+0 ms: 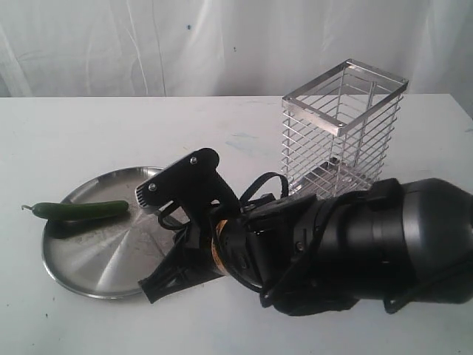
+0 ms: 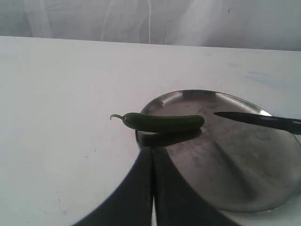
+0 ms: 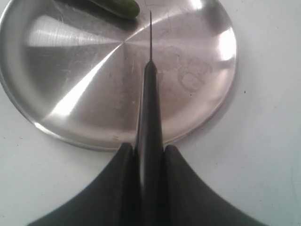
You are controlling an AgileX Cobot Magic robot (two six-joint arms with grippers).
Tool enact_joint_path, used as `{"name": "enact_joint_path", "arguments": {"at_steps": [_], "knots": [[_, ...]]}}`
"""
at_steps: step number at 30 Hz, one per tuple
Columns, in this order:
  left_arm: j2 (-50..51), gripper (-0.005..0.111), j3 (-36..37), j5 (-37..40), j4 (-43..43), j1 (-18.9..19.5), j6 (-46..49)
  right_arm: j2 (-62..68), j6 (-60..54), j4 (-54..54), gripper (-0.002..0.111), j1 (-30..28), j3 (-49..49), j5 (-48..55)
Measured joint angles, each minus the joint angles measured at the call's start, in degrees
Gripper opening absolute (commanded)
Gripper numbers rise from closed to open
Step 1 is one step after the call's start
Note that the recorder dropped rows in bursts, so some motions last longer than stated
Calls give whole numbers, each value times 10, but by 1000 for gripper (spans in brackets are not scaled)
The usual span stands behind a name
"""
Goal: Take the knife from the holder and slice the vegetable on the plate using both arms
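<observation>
The dark green vegetable lies across the left rim of the steel plate, its stem hanging over the table. My right gripper is shut on the knife by its black handle. The thin blade points over the plate toward the blunt end of the vegetable, stopping just short of it. In the left wrist view the blade of the knife hovers above the plate. My left gripper is shut and holds nothing, its tips well away from the vegetable.
The silver wire holder stands at the back right, with no knife showing in it. The bulky right arm fills the front right of the white table. A white curtain hangs behind.
</observation>
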Motion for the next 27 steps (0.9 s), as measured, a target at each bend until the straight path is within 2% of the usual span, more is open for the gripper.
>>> {"name": "enact_joint_path", "arguments": {"at_steps": [19,22,23,25,27], "knots": [[0,0,0,0,-1,0,-4,-65,-1,0,0,0,0,29],[0,0,1,-14,-50,0,-91,-82,-1,0,0,0,0,34],[0,0,1,-30,-92,0,-161,-91,-1,0,0,0,0,33],[0,0,1,-46,-129,0,-239,-101,-1,2,0,0,0,33],[0,0,1,-53,-137,0,-262,-109,-1,2,0,0,0,33]]}}
